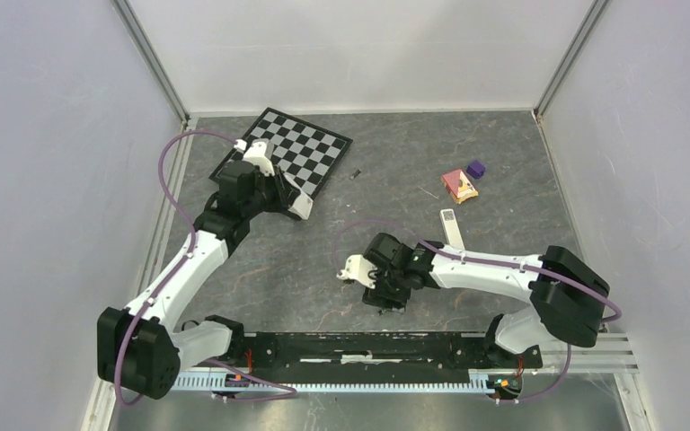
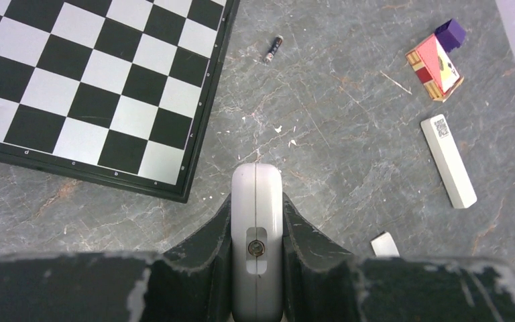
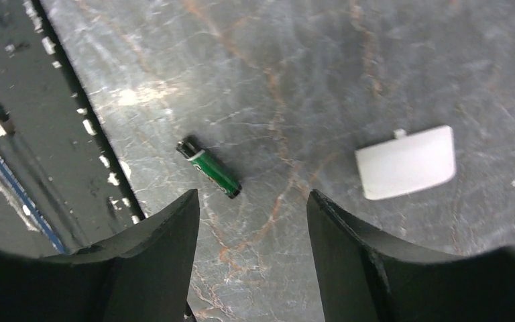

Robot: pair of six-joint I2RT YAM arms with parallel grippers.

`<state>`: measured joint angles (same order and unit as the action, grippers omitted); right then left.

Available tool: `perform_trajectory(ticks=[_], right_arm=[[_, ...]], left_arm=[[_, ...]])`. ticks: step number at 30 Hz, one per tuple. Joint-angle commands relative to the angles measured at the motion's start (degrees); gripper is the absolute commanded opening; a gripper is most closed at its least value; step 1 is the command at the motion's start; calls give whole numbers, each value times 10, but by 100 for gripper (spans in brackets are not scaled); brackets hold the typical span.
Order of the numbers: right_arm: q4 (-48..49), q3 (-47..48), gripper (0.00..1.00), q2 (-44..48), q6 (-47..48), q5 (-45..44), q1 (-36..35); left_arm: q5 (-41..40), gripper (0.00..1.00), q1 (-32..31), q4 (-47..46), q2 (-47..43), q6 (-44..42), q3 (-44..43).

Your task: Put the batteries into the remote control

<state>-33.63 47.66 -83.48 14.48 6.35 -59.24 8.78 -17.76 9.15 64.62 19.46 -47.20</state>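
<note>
My left gripper (image 2: 257, 201) is shut on a white remote (image 2: 257, 194), held end-on above the table; it also shows in the top view (image 1: 299, 204) beside the chessboard. A small dark battery (image 2: 273, 48) lies on the table beyond it, also visible in the top view (image 1: 356, 173). My right gripper (image 3: 251, 198) is open and empty, low over the table. A green-wrapped battery (image 3: 209, 168) lies just ahead of its left finger. The white battery cover (image 3: 406, 163) lies to the right of it and shows in the top view (image 1: 355, 269).
A chessboard (image 1: 292, 148) lies at the back left. A white slim bar with a QR label (image 2: 448, 159), a red box (image 2: 434, 66), a purple cube (image 2: 450, 32) and a thin pale stick (image 2: 395, 82) lie at the right. The black base rail (image 3: 47, 147) runs near the green battery.
</note>
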Motion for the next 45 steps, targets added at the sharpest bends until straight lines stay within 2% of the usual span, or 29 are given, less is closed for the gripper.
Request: perform_trajectory(ticks=[1,7,11,14,20,26,30,33,38,45], right_arm=[[19,-17,65,-7,60,40,-22],[43,-43,65,-11,60,21,-43],[72,-60,60,-9,47,-8,-61],[94,-64,50,-12,36,-8,-66],[93,-54,18,-39,17,-9,-68],[101,-55,1,-44,-37,-123,-68],[108,-40,0,-51,-115,-231,-66],[133,-25,2,-59,-176,-264,-52],[176,26,7,-114,-270,-265,4],[134,121,8,-186,-343,-261,72]], left_arm=[[53,2,29,-54,14,41,-24],[80,2,57,-62,26,44,-27],[94,2,70,-67,27,47,-24],[108,2,76,-73,27,52,-18],[116,2,81,-76,14,56,-7],[114,2,82,-76,-5,57,7],[112,2,81,-107,-17,79,28],[114,2,82,-157,-24,124,60],[72,2,82,-206,-36,185,100],[62,2,82,-207,-35,202,103]])
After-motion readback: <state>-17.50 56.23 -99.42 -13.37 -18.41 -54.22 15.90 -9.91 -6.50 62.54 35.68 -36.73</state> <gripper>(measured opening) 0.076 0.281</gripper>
